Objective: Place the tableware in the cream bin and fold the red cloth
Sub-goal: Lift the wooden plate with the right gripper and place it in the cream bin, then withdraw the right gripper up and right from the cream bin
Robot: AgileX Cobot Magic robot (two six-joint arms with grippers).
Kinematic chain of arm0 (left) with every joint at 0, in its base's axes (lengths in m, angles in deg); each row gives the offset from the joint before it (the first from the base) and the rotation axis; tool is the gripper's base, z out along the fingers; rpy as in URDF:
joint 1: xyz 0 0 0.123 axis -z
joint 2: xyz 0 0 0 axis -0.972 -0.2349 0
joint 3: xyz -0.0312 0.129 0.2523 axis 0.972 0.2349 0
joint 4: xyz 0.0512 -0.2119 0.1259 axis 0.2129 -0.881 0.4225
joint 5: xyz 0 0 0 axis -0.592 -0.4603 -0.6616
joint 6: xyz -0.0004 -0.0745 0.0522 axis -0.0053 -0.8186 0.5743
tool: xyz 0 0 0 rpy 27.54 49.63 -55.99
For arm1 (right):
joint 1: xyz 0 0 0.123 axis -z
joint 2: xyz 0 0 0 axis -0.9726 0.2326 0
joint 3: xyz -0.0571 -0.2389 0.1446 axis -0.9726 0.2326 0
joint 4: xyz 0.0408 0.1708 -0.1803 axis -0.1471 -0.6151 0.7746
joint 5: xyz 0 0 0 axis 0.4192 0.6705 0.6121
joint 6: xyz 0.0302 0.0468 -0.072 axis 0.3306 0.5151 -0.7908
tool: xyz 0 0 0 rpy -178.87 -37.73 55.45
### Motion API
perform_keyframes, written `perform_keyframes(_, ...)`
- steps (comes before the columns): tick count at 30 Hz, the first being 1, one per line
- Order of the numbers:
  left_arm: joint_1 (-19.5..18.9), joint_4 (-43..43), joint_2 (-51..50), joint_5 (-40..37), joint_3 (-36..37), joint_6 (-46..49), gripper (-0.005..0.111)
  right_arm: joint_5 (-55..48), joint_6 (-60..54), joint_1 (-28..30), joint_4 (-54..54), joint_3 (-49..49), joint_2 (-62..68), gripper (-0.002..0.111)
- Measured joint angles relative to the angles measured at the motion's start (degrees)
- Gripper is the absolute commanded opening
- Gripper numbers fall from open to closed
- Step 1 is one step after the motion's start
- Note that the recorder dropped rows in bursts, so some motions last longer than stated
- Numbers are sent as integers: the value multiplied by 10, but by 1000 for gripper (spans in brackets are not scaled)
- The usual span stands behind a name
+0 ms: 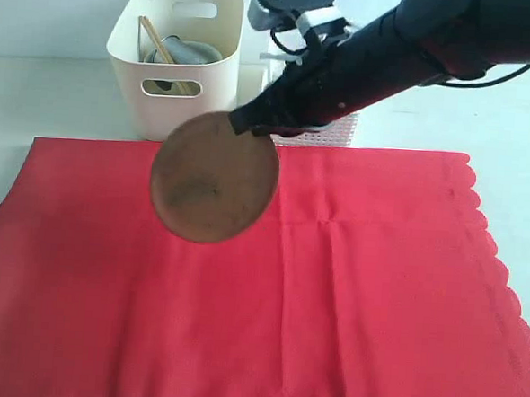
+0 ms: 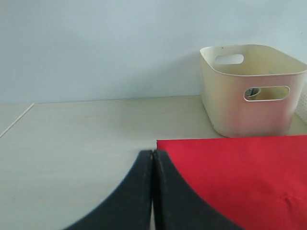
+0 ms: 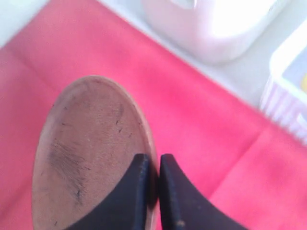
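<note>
The round brown wooden plate (image 1: 214, 177) hangs tilted above the red cloth (image 1: 359, 285), just in front of the cream bin (image 1: 176, 63). My right gripper (image 1: 243, 123) is shut on the plate's rim (image 3: 152, 160). Inside the bin I see wooden chopsticks (image 1: 154, 41) and a steel cup or bowl (image 1: 186, 52). The red cloth lies spread flat with its scalloped edge on the right. My left gripper (image 2: 152, 154) is shut and empty, high over the table beside the cloth's corner (image 2: 163, 143); the exterior view does not show it. The cream bin (image 2: 249, 91) stands beyond it.
A white lattice basket (image 1: 327, 135) stands right of the cream bin, mostly hidden by my right arm; its corner (image 3: 288, 91) shows in the right wrist view. Bare pale table (image 2: 81, 139) lies left of the cloth.
</note>
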Motion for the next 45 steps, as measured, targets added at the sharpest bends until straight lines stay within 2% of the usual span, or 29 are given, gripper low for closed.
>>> perform_keyframes(12,0,0,0,0,0,0,1,170,1,0,-64,-84,4,0)
perform_keyframes(17,0,0,0,0,0,0,1,254,16,0,-102,-120,49,0)
perform_keyframes(29,0,0,0,0,0,0,1,295,112,0,-128,-286,203,1)
perform_keyframes(32,0,0,0,0,0,0,1,294,118,0,-128,-313,231,13)
perform_keyframes(40,0,0,0,0,0,0,1,290,121,0,-130,-330,249,59)
perform_keyframes(42,0,0,0,0,0,0,1,287,121,0,-130,-329,249,64)
perform_keyframes(45,0,0,0,0,0,0,1,247,118,0,-121,-329,248,63)
